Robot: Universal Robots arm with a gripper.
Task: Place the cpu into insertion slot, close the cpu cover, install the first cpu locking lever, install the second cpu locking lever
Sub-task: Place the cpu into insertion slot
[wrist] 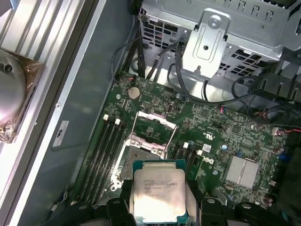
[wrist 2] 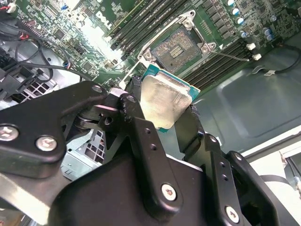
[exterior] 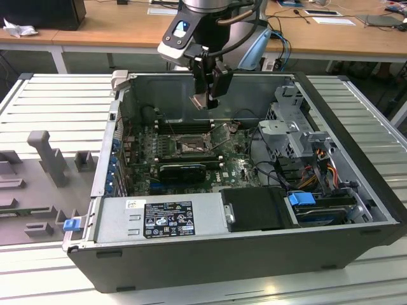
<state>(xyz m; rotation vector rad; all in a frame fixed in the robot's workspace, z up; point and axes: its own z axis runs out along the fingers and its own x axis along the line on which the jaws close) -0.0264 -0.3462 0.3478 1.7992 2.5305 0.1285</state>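
We see the claw (wrist 2: 162, 107) pinching the cpu (wrist 2: 164, 99) by opposite edges, above the open insertion slot (wrist 2: 178, 47) and not touching it, presumably to spare its contacts.

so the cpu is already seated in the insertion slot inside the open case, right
Not seated. In the second wrist view the pincer grips the cpu by its edges, off the board, and the insertion slot beyond it shows its bare contact field. The case is open, as you say.
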